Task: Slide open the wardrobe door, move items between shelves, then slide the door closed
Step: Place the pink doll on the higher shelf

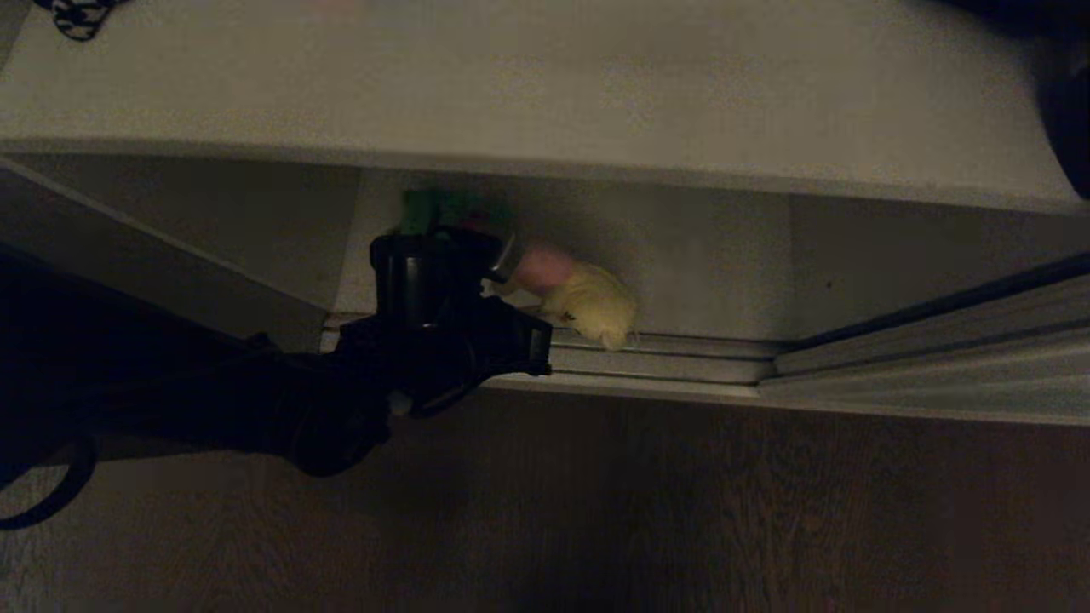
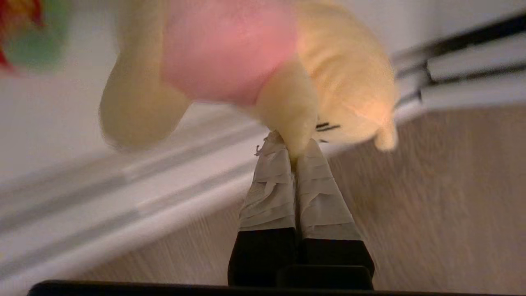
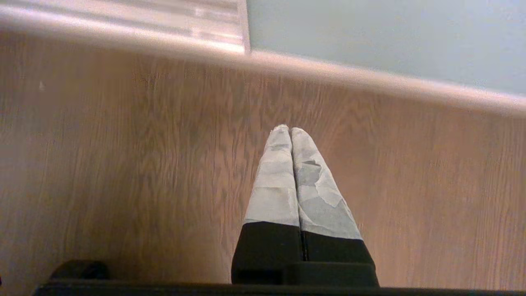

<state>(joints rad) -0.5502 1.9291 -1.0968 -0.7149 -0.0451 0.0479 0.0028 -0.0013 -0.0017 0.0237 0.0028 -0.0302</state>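
Note:
My left gripper (image 2: 294, 149) is shut on one limb of the cream-yellow plush toy with a pink belly (image 2: 341, 74). In the head view this toy (image 1: 592, 300) hangs just over the front edge of the lowest off-white shelf (image 1: 707, 255), above the floor track. A green toy with red (image 1: 443, 209) sits behind the gripper on that shelf, half hidden. A wider shelf (image 1: 545, 85) lies above. The grey-green sliding door (image 3: 386, 37) stands to the right, with its pale frame (image 1: 937, 375) at the bottom. My right gripper (image 3: 290, 130) is shut and empty over the wooden floor, outside the head view.
The ribbed metal floor track (image 1: 664, 358) runs along the wardrobe front, with wooden floor (image 1: 681, 511) before it. A black-and-white patterned item (image 1: 77, 17) lies at the upper shelf's far left. A dark object (image 1: 1069, 111) sits at its far right.

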